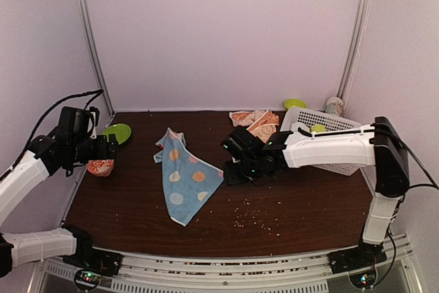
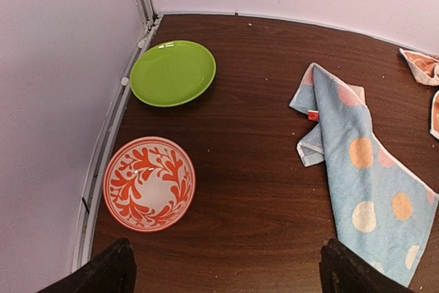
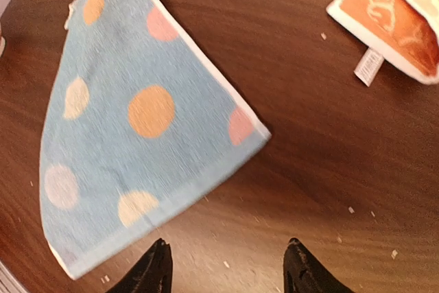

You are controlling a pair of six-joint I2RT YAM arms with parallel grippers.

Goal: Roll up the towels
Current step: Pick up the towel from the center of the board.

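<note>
Terry blue dotted towel point(image 1: 184, 180) lies wedge-shaped on wood-grain table point(image 1: 302, 204); R gripper point(image 3: 228, 260) empty, part-spread; L gripper point(image 2: 226, 263) wide.

I count two towels on the tabletop point(image 1: 302, 204): one blue towel point(image 1: 184, 180) with dots and one orange towel point(image 1: 257, 123) with cream patterns. I see two green plates, the left plate point(image 1: 118, 132) by the wall and the back plate point(image 1: 295, 103) near the far right corner. There is one red-patterned bowl point(image 1: 101, 167), one white basket point(image 1: 329, 123) and one cup point(image 1: 335, 106) behind it.
</note>
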